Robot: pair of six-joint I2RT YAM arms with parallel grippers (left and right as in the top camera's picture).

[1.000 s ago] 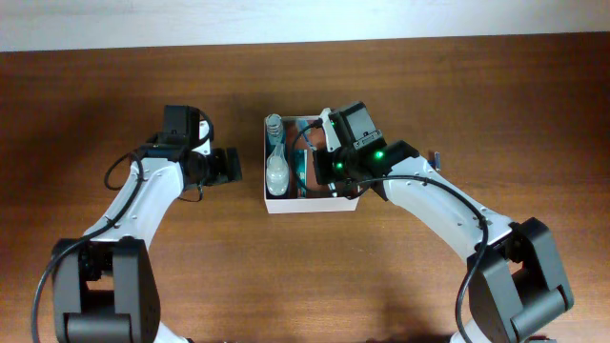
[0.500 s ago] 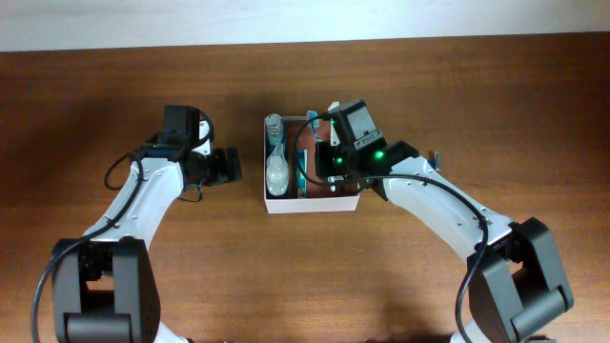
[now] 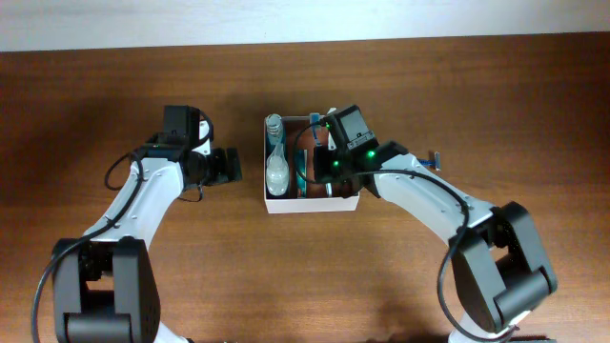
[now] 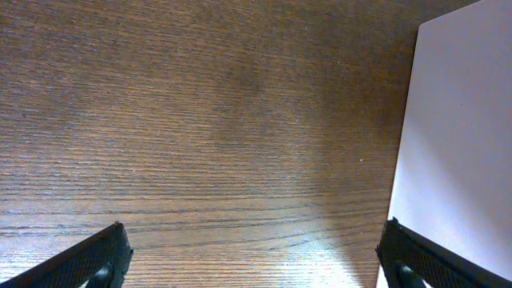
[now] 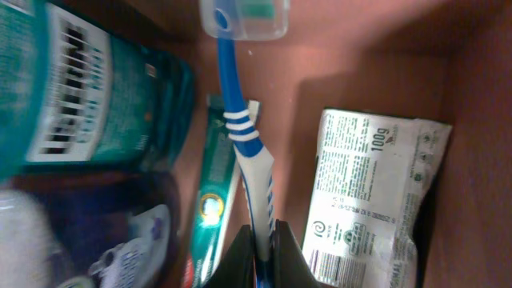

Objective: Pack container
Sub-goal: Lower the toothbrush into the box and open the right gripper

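Observation:
The container (image 3: 271, 203) is a shallow white-walled box with a pinkish-brown inside, mid-table. My right gripper (image 5: 261, 254) is down inside it, shut on a blue-and-white toothbrush (image 5: 240, 132) whose capped head (image 5: 243, 18) points away. Beside the brush lie a green toothpaste tube (image 5: 212, 200), a teal bottle (image 5: 76, 88) and a white packet (image 5: 364, 192). A clear bottle (image 3: 275, 162) lies along the box's left side. My left gripper (image 4: 256, 260) is open and empty over bare wood, just left of the container's white wall (image 4: 456, 152).
A small blue-and-grey item (image 3: 436, 159) lies on the table right of the container. The wooden table runs to a white wall at the back.
My right gripper has moved down and left, deeper into the container, with the toothbrush. The container has not moved. The left arm has not moved.

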